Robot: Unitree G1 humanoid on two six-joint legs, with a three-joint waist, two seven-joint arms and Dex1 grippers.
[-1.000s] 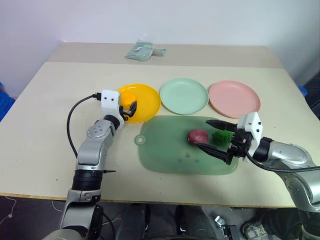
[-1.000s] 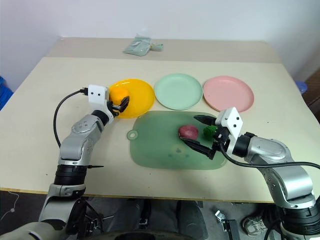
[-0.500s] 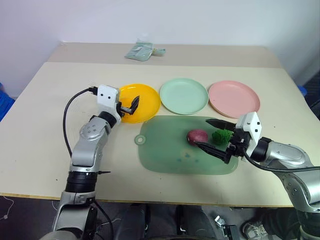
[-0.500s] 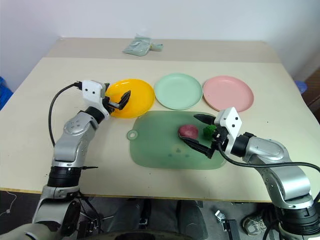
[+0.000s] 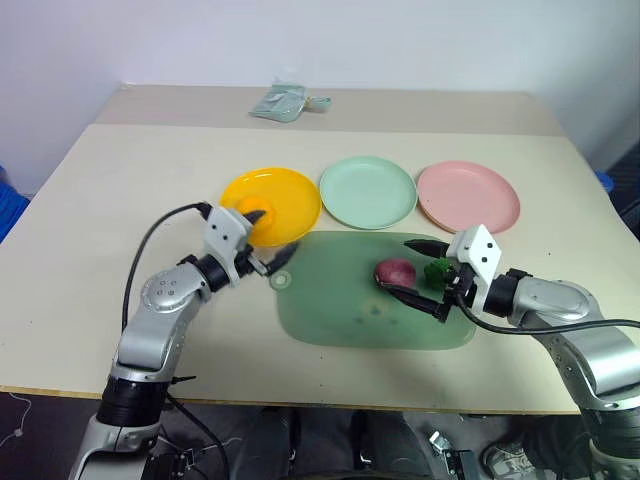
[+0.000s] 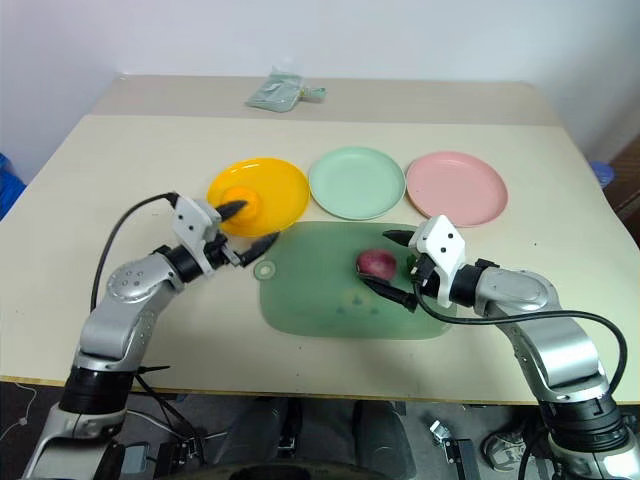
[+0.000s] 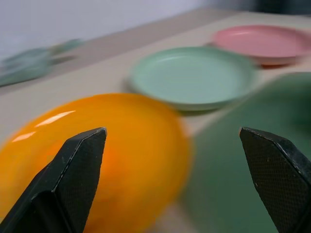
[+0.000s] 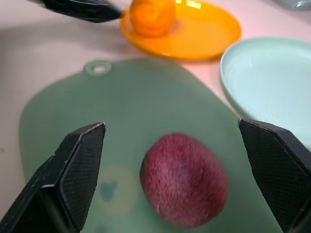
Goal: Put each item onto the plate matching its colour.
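My right gripper (image 5: 421, 273), jaws wide and empty, faces the dark purplish-red oval toy lump (image 8: 184, 179), which lies straight ahead between the fingers on the translucent green mat (image 5: 340, 310). Its long axis runs roughly along my reach. My left gripper (image 5: 270, 250), also wide and empty, is farther off.

No writing, label, brand or number can be read anywhere (plates and table are plain, the mat has faint blue marks).

Green ball (image 5: 436, 270) mostly hidden behind my right gripper (image 5: 425, 276), just beside the purple lump (image 5: 396, 272). Orange fruit (image 6: 241, 203) partly covered by my left fingertip (image 6: 229, 209). Left wrist view blurred.
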